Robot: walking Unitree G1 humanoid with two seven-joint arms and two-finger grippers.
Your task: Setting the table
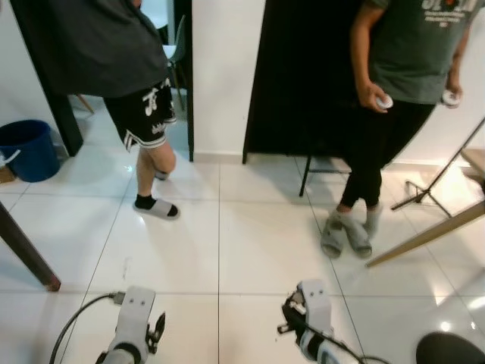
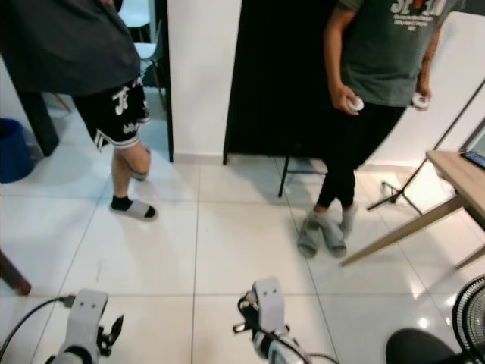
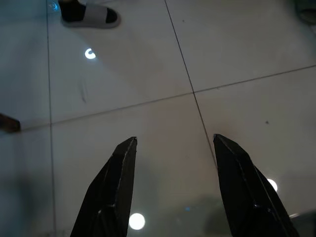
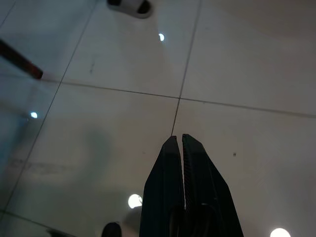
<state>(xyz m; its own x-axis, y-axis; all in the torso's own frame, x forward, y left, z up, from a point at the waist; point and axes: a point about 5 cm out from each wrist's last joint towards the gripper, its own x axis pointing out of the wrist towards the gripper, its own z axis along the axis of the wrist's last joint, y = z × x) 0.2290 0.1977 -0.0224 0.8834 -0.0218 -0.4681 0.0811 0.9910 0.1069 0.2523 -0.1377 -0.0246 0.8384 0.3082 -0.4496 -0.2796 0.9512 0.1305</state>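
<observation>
Both arms hang low at the bottom of the head views, the left arm [image 1: 135, 326] on the left and the right arm [image 1: 312, 326] on the right. In the left wrist view my left gripper [image 3: 174, 143] is open over bare white floor tiles, nothing between its fingers. My right gripper [image 4: 177, 139] is shut and empty, its fingers pressed together above the tiles. A wooden table [image 2: 457, 176] corner shows at the right edge of the right eye view, with a dark flat device [image 2: 476, 158] lying on it.
Two people stand ahead: one in black shorts and a slipper [image 1: 144, 114] at the left, one in a green shirt [image 1: 394, 91] at the right holding small white controllers. A blue bucket [image 1: 29, 148], a dark table leg [image 1: 26, 254], a stand [image 1: 436, 186] and a fan [image 2: 470, 307] border the tiled floor.
</observation>
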